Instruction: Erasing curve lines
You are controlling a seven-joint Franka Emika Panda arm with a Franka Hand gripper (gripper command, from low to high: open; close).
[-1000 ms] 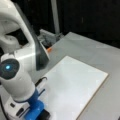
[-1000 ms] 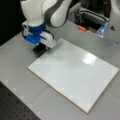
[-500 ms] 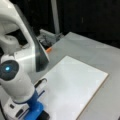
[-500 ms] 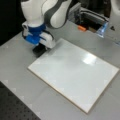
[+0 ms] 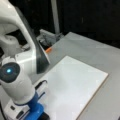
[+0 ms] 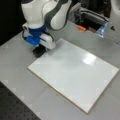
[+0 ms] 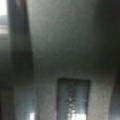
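A white rectangular board (image 6: 75, 72) lies on the grey table (image 6: 17, 75) in both front views. No curve lines show on the board (image 5: 75, 85) in any view. My gripper (image 6: 40, 48) hangs from the blue and white hand at the board's corner on a front view's left. It is shut on a black eraser block (image 6: 38, 52), which is set down on the table at that corner. In a front view the gripper (image 5: 37, 112) is at the bottom left, mostly hidden by the arm. The wrist view is a dark blur with one greyish rectangle (image 7: 73, 97).
A small orange object (image 6: 81, 28) lies on the table beyond the board, seen too as an orange object (image 5: 48, 50). A metal fixture (image 6: 92, 18) with a blue-lit part (image 6: 102, 28) stands at the back. A vertical post (image 5: 56, 17) rises behind the table.
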